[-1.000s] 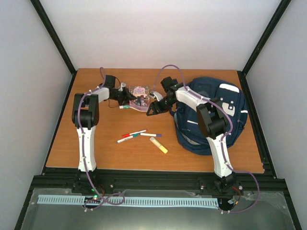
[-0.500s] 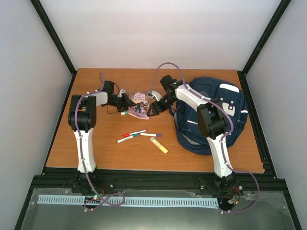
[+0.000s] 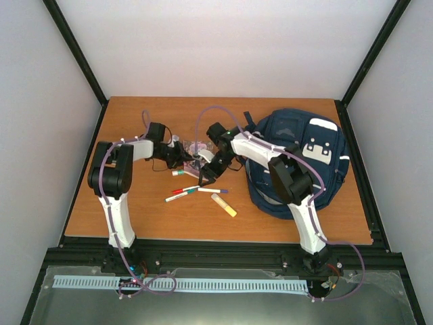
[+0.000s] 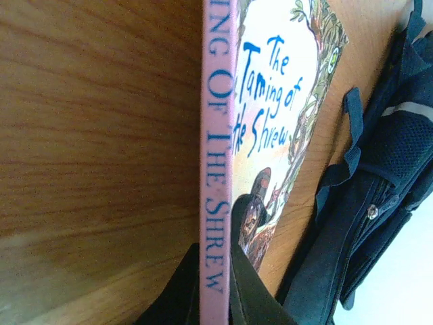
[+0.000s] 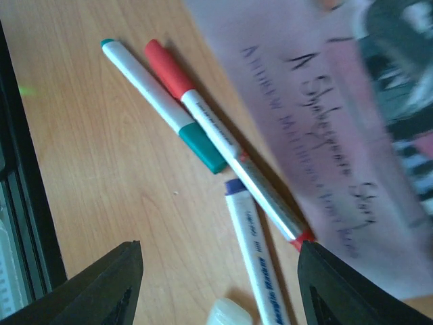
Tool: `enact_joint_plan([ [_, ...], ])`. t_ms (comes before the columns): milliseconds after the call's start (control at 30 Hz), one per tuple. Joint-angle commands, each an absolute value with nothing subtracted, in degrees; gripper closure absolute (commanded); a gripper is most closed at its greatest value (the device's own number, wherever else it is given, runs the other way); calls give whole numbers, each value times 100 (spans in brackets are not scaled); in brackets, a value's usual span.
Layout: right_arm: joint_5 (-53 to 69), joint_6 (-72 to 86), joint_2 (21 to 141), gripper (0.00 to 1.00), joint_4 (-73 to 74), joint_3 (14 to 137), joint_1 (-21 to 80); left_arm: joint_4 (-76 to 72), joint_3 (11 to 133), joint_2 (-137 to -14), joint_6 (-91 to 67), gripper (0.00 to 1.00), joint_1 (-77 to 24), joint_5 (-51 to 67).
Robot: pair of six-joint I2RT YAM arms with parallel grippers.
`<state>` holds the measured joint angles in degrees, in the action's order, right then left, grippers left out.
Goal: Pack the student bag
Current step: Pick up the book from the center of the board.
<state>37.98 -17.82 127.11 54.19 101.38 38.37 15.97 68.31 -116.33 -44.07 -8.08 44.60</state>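
The left tool (image 3: pixel 177 156) pinches a pink paperback book (image 3: pixel 194 149) by its spine at the far middle of the wooden tabletop (image 3: pixel 135 217). In the left wrist view, its 2 fingers (image 4: pixel 181 294) press on either side of the spine, and the cover reads "The Taming of the Shrew".

The navy backpack (image 3: pixel 331 172) lies on the right side of the tabletop, its white patches facing up and its dark straps reaching toward the book.

The right tool (image 3: pixel 203 177) hangs just near of the book with its 2 fingers (image 5: pixel 101 288) spread wide and nothing between them. It is over 3 pens on the wood: a red-capped marker (image 5: pixel 166 61), a green-capped marker (image 5: pixel 203 150) lying against it, and a purple-capped marker (image 5: pixel 254 250) beside them.

In the right wrist view the blurred back cover of the book lies beside the red-capped marker. A pale yellow stick (image 3: pixel 224 204) lies just right of the markers, apart from the backpack.
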Motion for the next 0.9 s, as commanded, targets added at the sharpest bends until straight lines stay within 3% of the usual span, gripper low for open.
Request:
enact_joint_plan([
  [0, 3596, -1798, 12487, 36, 5300, 10076, 3969, 1465, 6831, -11534, -4599, 99, -616, 4143],
  [333, 3027, -2654, 12407, 42, 5098, 10293, 4122, 864, 6869, -11660, -4979, 99, -71, 4117],
  [867, 2227, -3469, 13686, 45, 5261, 11626, 4900, 888, 6533, -11652, -5187, 99, 143, 3496],
])
